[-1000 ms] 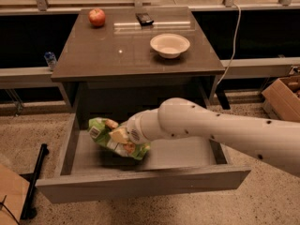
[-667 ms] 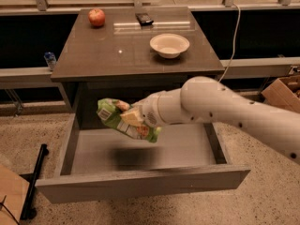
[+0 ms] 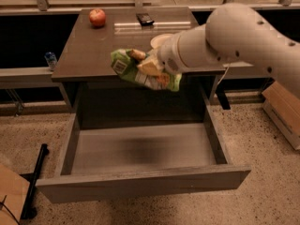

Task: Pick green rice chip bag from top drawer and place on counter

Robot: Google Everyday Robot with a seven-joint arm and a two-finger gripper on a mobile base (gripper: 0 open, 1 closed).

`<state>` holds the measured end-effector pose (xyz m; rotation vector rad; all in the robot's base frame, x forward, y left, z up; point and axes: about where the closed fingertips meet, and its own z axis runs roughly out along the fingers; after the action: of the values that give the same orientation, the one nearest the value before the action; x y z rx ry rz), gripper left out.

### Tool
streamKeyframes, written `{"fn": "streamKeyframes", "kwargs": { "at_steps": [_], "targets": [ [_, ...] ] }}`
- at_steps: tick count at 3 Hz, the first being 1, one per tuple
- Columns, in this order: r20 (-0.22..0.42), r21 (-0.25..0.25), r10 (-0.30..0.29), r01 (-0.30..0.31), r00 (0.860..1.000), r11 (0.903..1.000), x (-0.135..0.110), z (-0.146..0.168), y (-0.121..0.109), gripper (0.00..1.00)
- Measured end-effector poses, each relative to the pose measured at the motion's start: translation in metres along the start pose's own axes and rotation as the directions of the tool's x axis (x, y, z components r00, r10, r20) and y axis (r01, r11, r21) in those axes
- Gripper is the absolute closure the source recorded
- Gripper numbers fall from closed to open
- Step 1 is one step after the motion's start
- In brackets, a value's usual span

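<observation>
My gripper is shut on the green rice chip bag and holds it in the air at the front edge of the counter, above the back of the open top drawer. The bag is crumpled, with chip pictures showing. The drawer is pulled fully out and its pale bottom is bare. My white arm reaches in from the right and hides part of the counter.
A red apple and a dark small object lie at the counter's back. A white bowl is mostly hidden behind my arm. A cardboard box stands on the floor at right. A black bar lies at left.
My gripper has lifted the bag out of the drawer and carried it up to counter height. The drawer now holds nothing.
</observation>
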<state>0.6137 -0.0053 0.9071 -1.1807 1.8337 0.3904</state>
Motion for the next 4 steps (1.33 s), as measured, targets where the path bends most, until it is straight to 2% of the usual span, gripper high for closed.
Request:
{"fn": "streamKeyframes", "kwargs": {
  "at_steps": [1,2,3,4],
  "targets": [
    [-0.005,0.058,-0.065,0.065,0.998,0.9962,-0.027,0.009,-0.058,1.00],
    [0.026,0.070,-0.082,0.080,0.996,0.9943,-0.049,0.044,-0.094,1.00],
    [0.103,0.022,-0.074,0.072,0.992,0.9972,-0.066,0.106,-0.100,0.97],
    [0.153,-0.013,-0.061,0.064,0.986,0.9979,-0.077,0.144,-0.092,0.90]
  ]
}}
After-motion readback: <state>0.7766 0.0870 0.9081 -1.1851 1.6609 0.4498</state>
